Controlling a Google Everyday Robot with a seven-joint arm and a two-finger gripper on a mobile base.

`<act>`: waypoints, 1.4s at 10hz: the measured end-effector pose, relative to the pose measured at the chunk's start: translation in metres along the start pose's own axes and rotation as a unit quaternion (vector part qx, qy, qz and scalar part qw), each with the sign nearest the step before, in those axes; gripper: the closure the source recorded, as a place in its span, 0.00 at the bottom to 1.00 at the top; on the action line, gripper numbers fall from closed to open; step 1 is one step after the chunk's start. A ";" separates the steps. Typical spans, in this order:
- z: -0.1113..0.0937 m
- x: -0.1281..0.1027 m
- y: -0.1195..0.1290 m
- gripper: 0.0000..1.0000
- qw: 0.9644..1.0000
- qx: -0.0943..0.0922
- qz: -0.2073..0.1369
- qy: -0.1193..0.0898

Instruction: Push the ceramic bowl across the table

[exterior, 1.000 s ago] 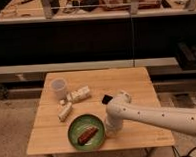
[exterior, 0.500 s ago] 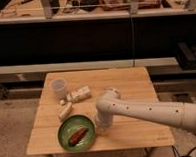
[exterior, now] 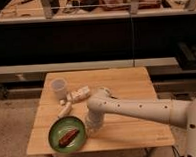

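The green ceramic bowl (exterior: 67, 136) sits near the front left corner of the wooden table (exterior: 127, 86). A brown piece of food (exterior: 68, 137) lies in it. My gripper (exterior: 92, 126) points down at the end of the white arm (exterior: 143, 110), which reaches in from the right. The gripper is right against the bowl's right rim.
A white cup (exterior: 58, 88) stands at the back left of the table. A small white packet (exterior: 78, 94) and a white stick-like thing (exterior: 64, 110) lie between the cup and the bowl. Dark shelving (exterior: 94, 38) runs behind the table.
My arm has swung left and the gripper has moved left with the bowl. The bowl has slid left, toward the table's front left corner.
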 end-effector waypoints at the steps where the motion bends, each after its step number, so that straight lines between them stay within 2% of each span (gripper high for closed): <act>1: 0.002 -0.002 -0.004 1.00 1.000 0.001 -0.002 -0.003; 4: 0.005 -0.005 -0.024 1.00 1.000 0.007 -0.022 -0.005; 9: 0.009 -0.014 -0.068 1.00 0.997 0.033 -0.070 -0.007; 14: 0.014 -0.022 -0.088 1.00 0.994 0.058 -0.090 -0.016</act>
